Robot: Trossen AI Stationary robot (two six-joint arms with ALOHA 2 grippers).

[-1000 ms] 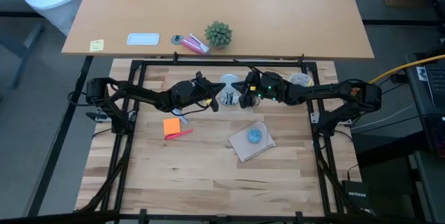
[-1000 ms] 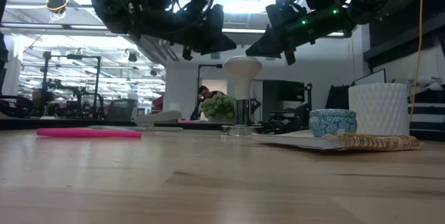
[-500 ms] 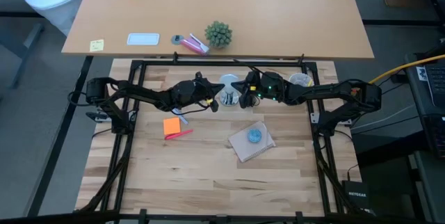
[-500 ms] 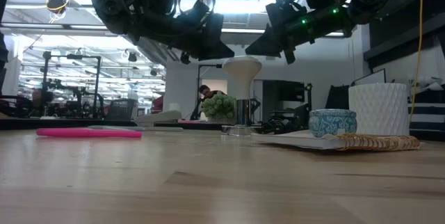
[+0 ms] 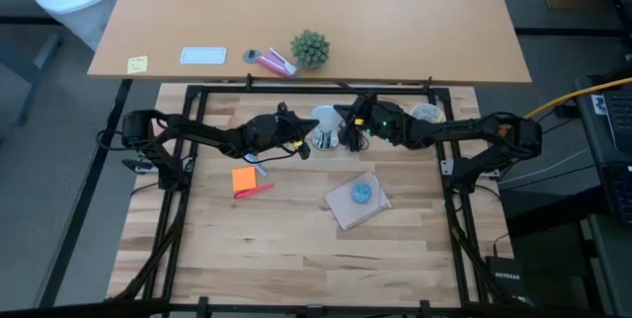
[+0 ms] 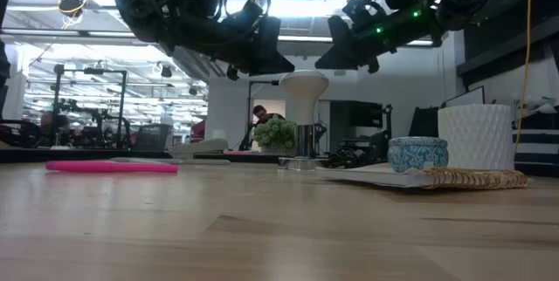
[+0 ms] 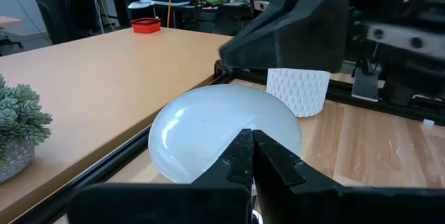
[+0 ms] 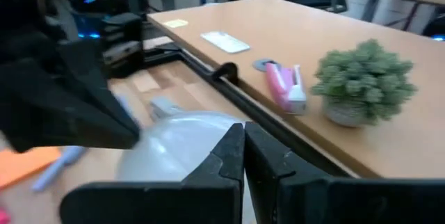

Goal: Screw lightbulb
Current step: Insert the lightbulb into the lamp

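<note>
The lightbulb [image 5: 325,120] stands upright in its socket [image 6: 302,146] at the table's far middle, between both arms. To turn it, open first, then close evenly around the globe. Your left gripper [image 5: 299,146] hovers just left of it, fingers fully closed, holding nothing. Your right gripper [image 5: 348,130], just right, likewise.
</note>
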